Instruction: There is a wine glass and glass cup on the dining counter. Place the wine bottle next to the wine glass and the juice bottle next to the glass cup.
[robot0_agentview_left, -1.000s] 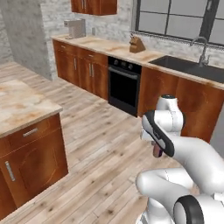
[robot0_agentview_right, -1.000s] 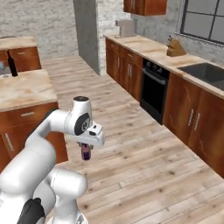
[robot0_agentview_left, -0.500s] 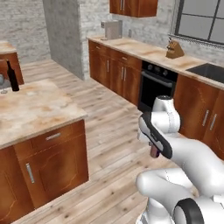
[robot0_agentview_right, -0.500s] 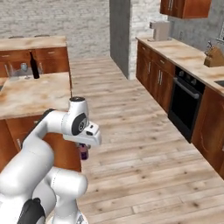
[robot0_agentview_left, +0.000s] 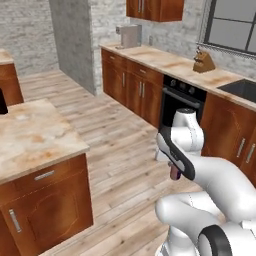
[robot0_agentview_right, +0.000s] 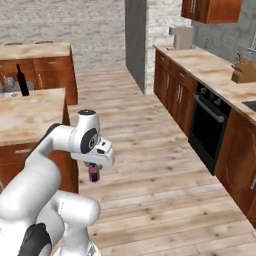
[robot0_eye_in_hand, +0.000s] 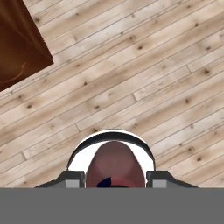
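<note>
My gripper hangs low in front of the arm, above the wood floor, shut on the small maroon juice bottle. From the right base the juice bottle hangs under the hand, with the gripper around its top. In the hand view the juice bottle sits between the fingers, seen from above. The dining counter lies to the left of the arm. The tall dark wine bottle stands at the far end of the dining counter. Small clear shapes beside it are too small to identify.
A wall counter with wooden cabinets, a black oven and a knife block runs along the right. A grey pillar stands at the back. Open wood floor lies between the island and the cabinets.
Both base views have swung with the driving base: the wall counter slid right and the dining counter came nearer. The gripper holds the juice bottle as before.
</note>
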